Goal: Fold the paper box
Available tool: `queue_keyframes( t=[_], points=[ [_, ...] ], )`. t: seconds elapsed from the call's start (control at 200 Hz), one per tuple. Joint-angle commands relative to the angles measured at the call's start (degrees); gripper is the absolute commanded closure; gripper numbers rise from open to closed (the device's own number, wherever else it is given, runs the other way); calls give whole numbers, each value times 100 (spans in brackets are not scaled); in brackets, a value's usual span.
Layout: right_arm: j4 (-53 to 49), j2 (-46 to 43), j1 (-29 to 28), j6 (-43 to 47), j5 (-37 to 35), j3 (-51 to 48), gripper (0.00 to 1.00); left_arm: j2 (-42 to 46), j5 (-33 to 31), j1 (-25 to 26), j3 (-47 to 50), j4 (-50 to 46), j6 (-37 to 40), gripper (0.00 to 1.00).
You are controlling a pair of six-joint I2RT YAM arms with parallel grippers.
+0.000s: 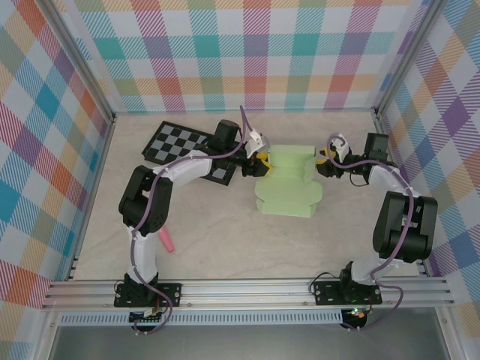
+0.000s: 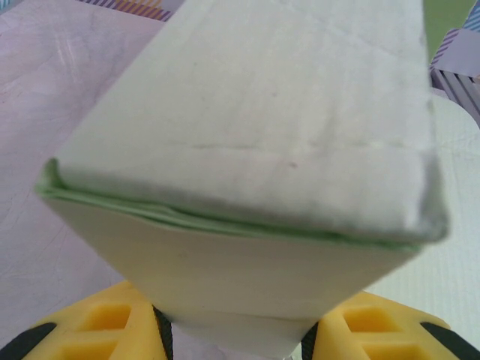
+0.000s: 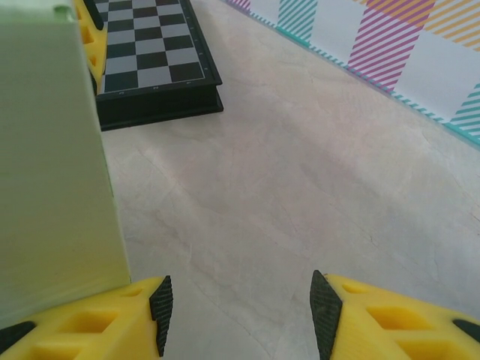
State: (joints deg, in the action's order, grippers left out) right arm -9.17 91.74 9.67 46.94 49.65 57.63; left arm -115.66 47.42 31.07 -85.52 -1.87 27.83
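1. Far left you have the checkerboard, its right corner hidden under the left arm. The small pink object nearer the bases is too small to name.
2. Your left gripper clamps the paper box at mid-table. The frame edge cuts off its fingers.
3. Your right gripper has its jaws apart over bare table, with the box just outside one finger.

The paper box is thin card, matt, faintly fibrous. The table is smooth, marbled, with slight sheen. The checkerboard is smooth, semi-gloss. The fingers are matt yellow plastic; the pads are black and ribbed. The front rail is brushed metal.
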Motion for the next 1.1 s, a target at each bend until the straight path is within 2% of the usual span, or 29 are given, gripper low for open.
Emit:
queue_keyframes(
  t=[0.0,0.675,0.785,0.925,1.095],
  points=[
    [-562,-74,-167,372,702,108,45,-62,-386,-4,63,249,67,66],
    [-1455,135,-121,966,187,423,44,51,-474,-119,177,-82,657,66],
    [-1138,194,-156,765,377,404,44,61,-373,-119,173,-72,662,66],
    [-407,182,-278,489,-119,165,44,91,-267,-114,183,-59,662,66],
    [83,183,-267,230,-109,27,44,118,-253,-111,210,-60,689,66]
  ],
)
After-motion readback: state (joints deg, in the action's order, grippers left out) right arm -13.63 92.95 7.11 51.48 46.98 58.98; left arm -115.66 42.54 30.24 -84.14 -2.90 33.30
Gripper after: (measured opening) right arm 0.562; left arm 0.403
